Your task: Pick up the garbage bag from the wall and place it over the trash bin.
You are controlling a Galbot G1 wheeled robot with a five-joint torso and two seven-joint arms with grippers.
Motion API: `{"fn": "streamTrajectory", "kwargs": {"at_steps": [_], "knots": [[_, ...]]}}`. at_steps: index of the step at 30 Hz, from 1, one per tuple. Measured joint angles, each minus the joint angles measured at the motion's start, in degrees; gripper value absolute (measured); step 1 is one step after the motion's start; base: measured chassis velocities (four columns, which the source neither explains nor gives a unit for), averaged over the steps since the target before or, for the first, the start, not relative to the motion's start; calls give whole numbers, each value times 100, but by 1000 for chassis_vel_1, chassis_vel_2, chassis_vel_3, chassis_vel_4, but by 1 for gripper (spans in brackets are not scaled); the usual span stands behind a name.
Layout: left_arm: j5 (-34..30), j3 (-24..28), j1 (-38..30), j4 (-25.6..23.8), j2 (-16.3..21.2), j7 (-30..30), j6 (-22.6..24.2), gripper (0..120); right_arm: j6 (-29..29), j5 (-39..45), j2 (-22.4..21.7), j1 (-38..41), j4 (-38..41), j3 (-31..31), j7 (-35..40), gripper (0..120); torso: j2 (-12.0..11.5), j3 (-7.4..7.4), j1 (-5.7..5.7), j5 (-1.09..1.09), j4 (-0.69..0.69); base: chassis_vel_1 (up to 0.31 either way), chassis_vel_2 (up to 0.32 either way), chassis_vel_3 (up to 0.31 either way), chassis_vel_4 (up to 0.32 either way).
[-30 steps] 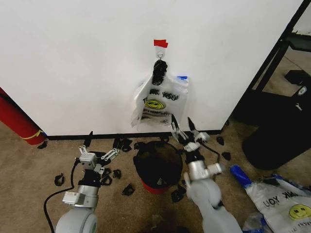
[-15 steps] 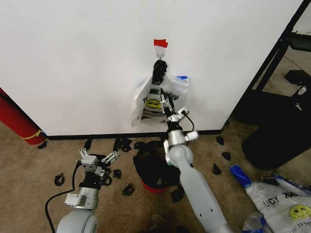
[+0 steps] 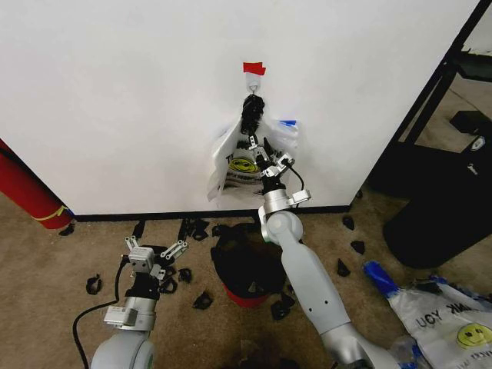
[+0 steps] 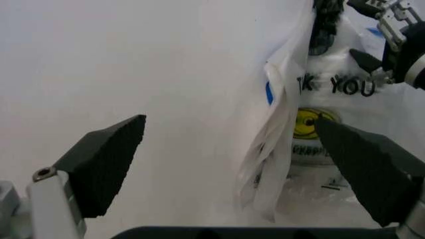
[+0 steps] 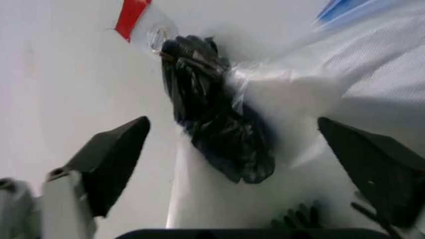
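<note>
On the white wall (image 3: 115,100), red tape (image 3: 254,68) marks a small hook (image 5: 158,37). A black crinkled bundle (image 5: 212,114) hangs from it, over white smiley-face bags (image 3: 242,165). The see-through garbage bag (image 3: 287,138) with a blue strip (image 5: 339,10) hangs behind them on the right. My right gripper (image 3: 267,157) is raised against the bags just below the bundle, open, its fingers (image 5: 109,159) spread either side of it. The black trash bin (image 3: 246,265) with a red base stands on the carpet below. My left gripper (image 3: 157,252) is open, low and left of the bin, facing the wall.
A red cylinder (image 3: 27,192) leans at the far left. A large black container (image 3: 438,223) and a black shelf frame (image 3: 430,92) stand to the right. More smiley-face bags (image 3: 450,315) lie on the floor at the right. Black scraps (image 3: 204,300) dot the carpet.
My right arm has reached forward to the bags hanging on the wall, staying open. The left arm has barely moved.
</note>
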Motion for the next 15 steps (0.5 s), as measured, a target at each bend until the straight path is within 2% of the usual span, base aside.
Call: {"fn": "streamTrajectory", "kwargs": {"at_steps": [3,15], "knots": [[23,33,-51,38,-13,0,12,100,0,-123,3,86,-162,77,-73,81,0,0,0,0,0,0,0,0,0],[70,43,-69,93,-24,1,12,100,75,-557,-5,112,-405,-47,-411,80,0,0,0,0,1,0,0,0,0]]}}
